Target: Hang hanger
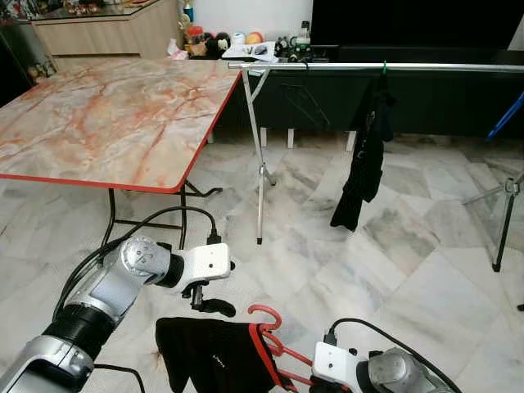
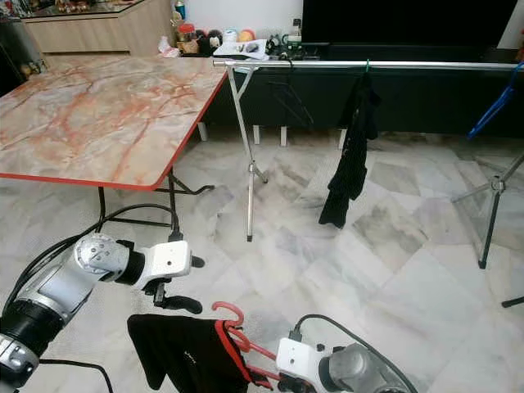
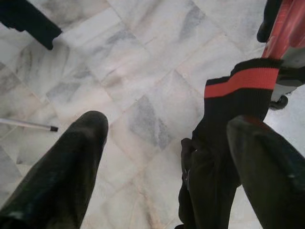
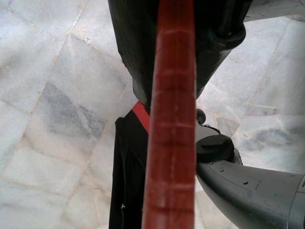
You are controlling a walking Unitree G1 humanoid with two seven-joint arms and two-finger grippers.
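A red hanger [image 1: 266, 314] carries a black garment with red trim [image 1: 211, 352], held low over the floor in front of me. My right gripper [image 4: 176, 43] is shut on the hanger's red bar, its wrist [image 1: 336, 363] at the bottom edge of the eye views. My left gripper [image 1: 209, 300] hovers just above the garment's upper left corner. Its fingers [image 3: 81, 143] are open, with the cloth [image 3: 214, 157] beside one of them. The silver clothes rail [image 1: 368, 67] runs across the far side, well ahead of me.
A black garment [image 1: 364, 155] hangs on the rail, and a blue hanger [image 1: 508, 119] shows at the far right. The rail's leg [image 1: 259, 164] stands beside a marble-topped table [image 1: 106, 115] on my left. A tripod leg [image 1: 503, 221] stands to the right.
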